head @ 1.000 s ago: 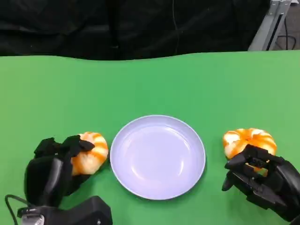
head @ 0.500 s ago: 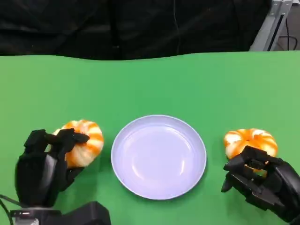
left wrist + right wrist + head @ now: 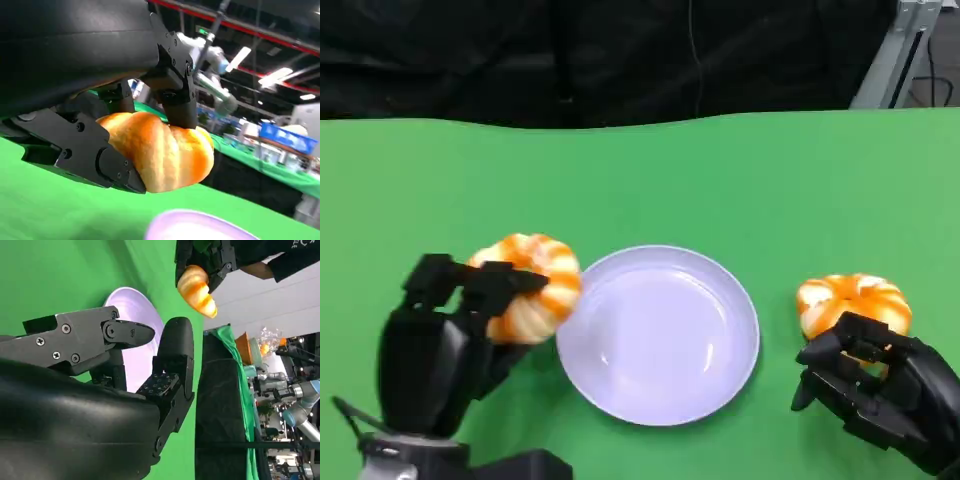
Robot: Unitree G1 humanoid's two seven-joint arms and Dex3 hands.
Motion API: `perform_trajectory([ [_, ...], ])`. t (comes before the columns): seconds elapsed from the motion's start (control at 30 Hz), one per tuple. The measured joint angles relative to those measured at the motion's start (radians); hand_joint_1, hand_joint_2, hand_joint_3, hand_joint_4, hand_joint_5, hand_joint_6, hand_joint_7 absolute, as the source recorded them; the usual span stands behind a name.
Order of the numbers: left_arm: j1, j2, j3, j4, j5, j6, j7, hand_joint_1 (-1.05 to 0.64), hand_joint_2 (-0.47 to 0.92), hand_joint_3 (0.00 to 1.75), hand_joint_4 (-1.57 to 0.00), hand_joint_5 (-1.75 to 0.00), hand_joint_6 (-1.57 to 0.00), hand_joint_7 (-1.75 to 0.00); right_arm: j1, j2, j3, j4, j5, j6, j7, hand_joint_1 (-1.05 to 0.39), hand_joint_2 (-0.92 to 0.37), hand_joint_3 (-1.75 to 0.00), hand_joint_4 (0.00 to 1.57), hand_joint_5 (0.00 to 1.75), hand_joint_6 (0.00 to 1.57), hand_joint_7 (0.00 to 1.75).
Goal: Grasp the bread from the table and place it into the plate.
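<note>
left hand grasps one bread, lifted at the plate rim. right hand holds nothing, fingers apart, just beside second bread on the table. risk: releasing now, the bread may catch the rim and roll off.

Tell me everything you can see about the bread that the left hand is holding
The bread is a round, puffy bun, glossy orange-brown with pale cream stripes twisting across its top. The left hand grips it, black fingers pressing on top and others cupping its underside. In the left wrist view it hangs in the air above the green table, touching nothing but the hand. It sits at the left rim of the pale lilac plate, just overlapping that edge, not yet set down.
</note>
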Motion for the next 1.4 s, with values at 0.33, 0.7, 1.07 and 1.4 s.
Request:
perform_trajectory([
  [0.33,-0.058,-0.04,-0.042,0.0,0.009,-0.072,-0.094,-0.08,0.82,0.18,-0.58,-1.38,-0.7,-1.07,0.0,0.004,0.001,0.0,-0.001,-0.001,-0.006,-0.06,-0.89,-0.38,0.56,1.58,0.69,1.05],
  [0.7,-0.178,-0.086,-0.073,0.157,-0.007,-0.138,-0.138,-0.07,0.82,0.18,-0.62,-1.36,-0.73,-1.08,-0.001,0.009,0.006,0.0,-0.018,-0.02,-0.017,-0.06,-0.9,-0.38,0.57,1.57,0.68,1.06],
  [1.07,-0.244,-0.109,-0.105,0.238,-0.026,-0.168,-0.204,0.01,0.8,0.12,-0.6,-1.39,-0.76,-1.01,-0.001,0.014,0.006,0.0,-0.02,-0.024,-0.019,-0.06,-0.9,-0.38,0.56,1.59,0.68,1.07],
  [1.4,-0.278,-0.156,-0.121,0.283,-0.065,-0.18,-0.336,0.0,0.84,0.07,-0.63,-1.33,-0.81,-0.86,-0.001,0.024,0.009,0.001,-0.023,-0.032,-0.026,-0.06,-0.88,-0.41,0.56,1.59,0.68,1.09],
])
